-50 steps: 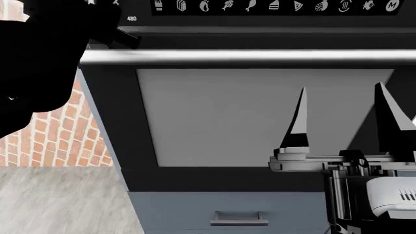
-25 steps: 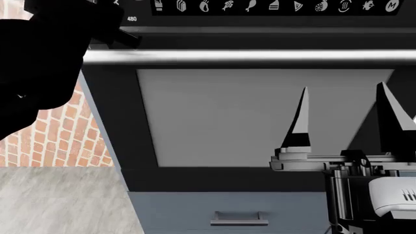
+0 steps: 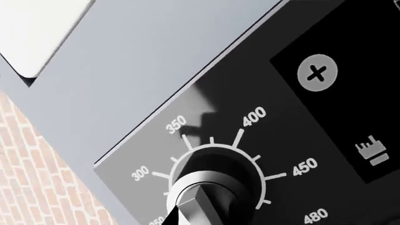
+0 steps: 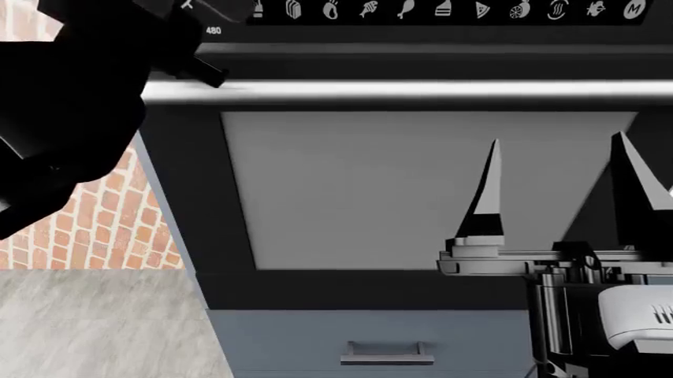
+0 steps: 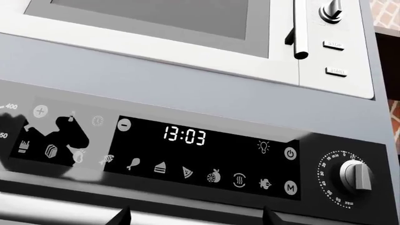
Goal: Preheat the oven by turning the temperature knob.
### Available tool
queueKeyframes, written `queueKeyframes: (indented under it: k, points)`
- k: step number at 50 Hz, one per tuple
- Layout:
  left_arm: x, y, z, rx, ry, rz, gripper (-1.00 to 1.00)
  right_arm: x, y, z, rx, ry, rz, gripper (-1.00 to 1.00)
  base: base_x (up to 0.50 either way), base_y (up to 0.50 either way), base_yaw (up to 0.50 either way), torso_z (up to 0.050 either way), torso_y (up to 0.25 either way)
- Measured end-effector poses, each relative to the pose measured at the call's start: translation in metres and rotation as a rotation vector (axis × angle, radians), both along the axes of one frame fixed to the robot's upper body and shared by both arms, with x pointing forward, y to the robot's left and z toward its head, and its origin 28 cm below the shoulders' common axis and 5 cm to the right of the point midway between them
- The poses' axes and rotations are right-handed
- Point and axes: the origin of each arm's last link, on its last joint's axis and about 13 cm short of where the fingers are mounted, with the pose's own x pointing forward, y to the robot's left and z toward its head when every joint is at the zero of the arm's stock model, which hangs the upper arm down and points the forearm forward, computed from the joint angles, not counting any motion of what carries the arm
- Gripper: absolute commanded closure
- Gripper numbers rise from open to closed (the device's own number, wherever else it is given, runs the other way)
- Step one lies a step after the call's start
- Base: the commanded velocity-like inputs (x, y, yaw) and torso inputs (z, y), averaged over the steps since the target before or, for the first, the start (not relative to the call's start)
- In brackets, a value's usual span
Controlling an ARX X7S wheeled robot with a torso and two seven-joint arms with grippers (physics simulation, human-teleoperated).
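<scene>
Right in front of your left gripper (image 3: 187,213), at the lower edge of the left wrist view, sits the temperature knob (image 3: 209,187) with its dial ticks fanned around it: 300, 350, 400, 450, 480. A pale wedge, the knob's raised grip, lies between the dark fingertips, but too little of the jaws shows to tell whether they are spread or pinching the knob. In the head view the left arm is a dark mass reaching to the upper left corner of the oven (image 4: 421,197), above the silver bar handle (image 4: 421,90) and beside the "480" mark, so the approach looks done. The turn itself: cannot be judged; which mark the knob points at is cut off. Your right gripper (image 4: 552,205) hangs with fingers spread wide, holding nothing, in front of the grey window, well apart from any control. Its wrist camera looks up at the clock display (image 5: 184,136) reading 13:03, the food icons below it, and the timer knob (image 5: 355,176) at the far end. Remaining, as I judge it: confirm the grip, rotate to a heat setting, release.
</scene>
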Motion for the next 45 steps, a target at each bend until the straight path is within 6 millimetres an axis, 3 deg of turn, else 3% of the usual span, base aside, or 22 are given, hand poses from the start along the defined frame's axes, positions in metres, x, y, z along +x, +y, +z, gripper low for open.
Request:
queueKeyframes:
  k: [45]
  points:
    - [0.003, 0.002, -0.012, 0.302, -0.060, 0.088, 1.00, 0.000, -0.001, 0.001, 0.006, -0.008, -0.004, -1.00, 0.01, 0.00, -0.01, 0.001, 0.000]
